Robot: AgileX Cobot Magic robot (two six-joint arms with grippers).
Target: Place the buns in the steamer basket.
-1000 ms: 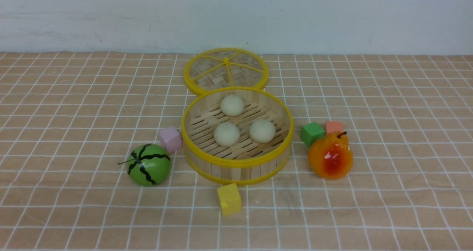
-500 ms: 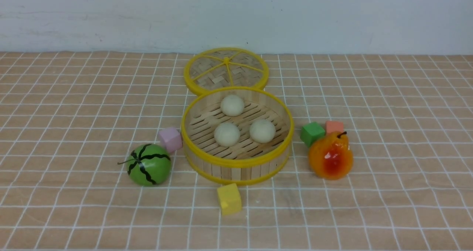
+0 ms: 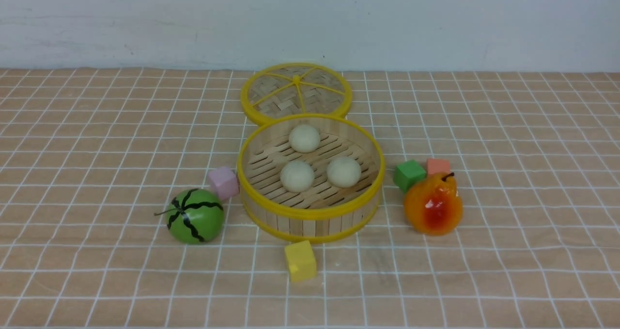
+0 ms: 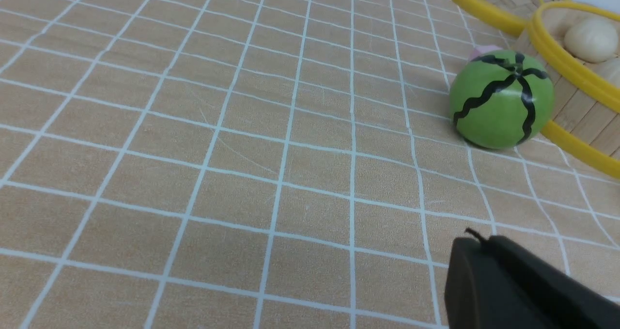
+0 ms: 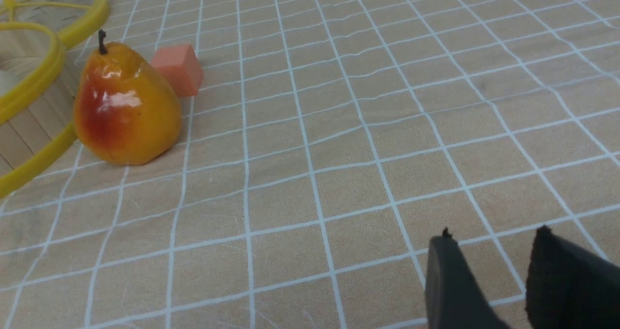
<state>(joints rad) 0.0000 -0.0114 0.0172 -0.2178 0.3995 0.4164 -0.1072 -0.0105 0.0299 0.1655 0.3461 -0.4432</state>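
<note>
Three buns (image 3: 304, 138) sat in the basket (image 3: 310, 211), frame centre; left jaws closed, right jaws slightly apart, both empty; risk: lid (image 3: 296, 92) left off.

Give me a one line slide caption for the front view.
Three buns sit inside the steamer basket, lid lying behind it.

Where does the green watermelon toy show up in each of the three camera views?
Front view: watermelon toy sits left of the steamer basket, nearer the camera than the pink cube.
Left wrist view: watermelon toy at right, against the steamer basket.
Right wrist view: not in it.
Shared landmark: the basket's yellow rim.
</note>
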